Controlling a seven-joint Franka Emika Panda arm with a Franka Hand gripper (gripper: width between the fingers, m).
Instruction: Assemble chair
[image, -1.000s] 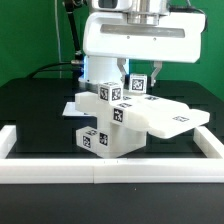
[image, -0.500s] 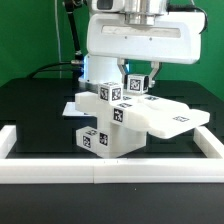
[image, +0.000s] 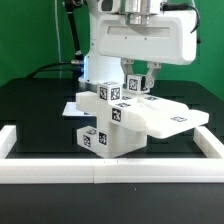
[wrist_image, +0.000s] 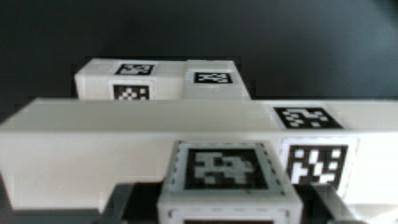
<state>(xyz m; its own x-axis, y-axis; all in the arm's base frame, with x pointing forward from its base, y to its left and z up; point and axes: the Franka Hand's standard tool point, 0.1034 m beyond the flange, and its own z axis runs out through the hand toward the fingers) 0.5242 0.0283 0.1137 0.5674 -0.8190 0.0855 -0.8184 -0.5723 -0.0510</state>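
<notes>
At the centre of the exterior view stands the chair, a partly built cluster of white blocky parts with black-and-white square tags, resting on the black surface. A flat slab reaches toward the exterior view's right, notched bars stack at the middle, and a lower block with a tag sits at the front. Just above the cluster, the gripper is closed tight on a small tagged cube, which sits at the top of the stack; whether the cube touches the part beneath cannot be told. In the wrist view the same cube shows its tag between the dark fingers, with a long white bar beyond it and another tagged block farther off. White border rails frame the surface along the lower part of the exterior view.
</notes>
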